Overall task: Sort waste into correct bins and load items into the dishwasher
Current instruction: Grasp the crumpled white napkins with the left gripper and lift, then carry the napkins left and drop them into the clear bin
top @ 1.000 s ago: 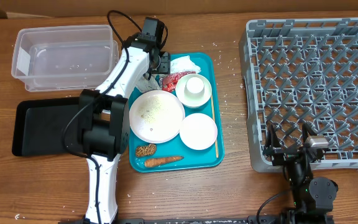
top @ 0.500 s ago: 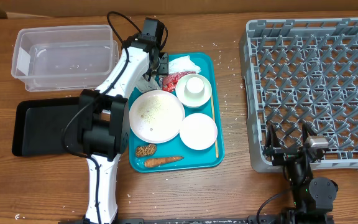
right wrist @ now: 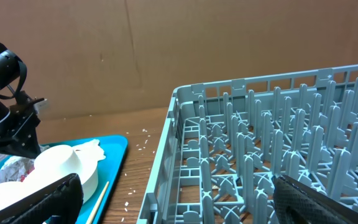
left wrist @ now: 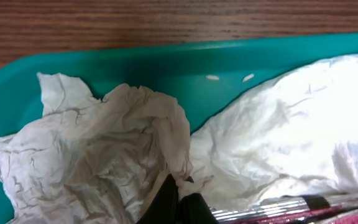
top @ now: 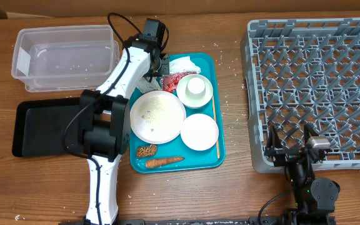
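Clamping crumpled napkin (left wrist: 104, 149) with left gripper (left wrist: 178, 205) close to far rim of teal tray (left wrist: 166, 59); holding right gripper (top: 289, 147) wide, empty, well right of tray, open table (top: 236, 125) between.

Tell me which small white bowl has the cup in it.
The rear bowl, beside the red wrapper, holds the cup; the front bowl is empty.

The tray (top: 195, 159) is teal. At its 12 o'clock lie white napkins (left wrist: 104, 149) with grey creases, and beside them a red-and-white wrapper (top: 174, 80). At 7 o'clock — an orange carrot (top: 164, 161) and a brown food piece (top: 145, 150). The plate (top: 157, 116) is white, the rack (top: 314, 87) at 3 o'clock is grey, and the counter (top: 230, 194) is brown wood grain.
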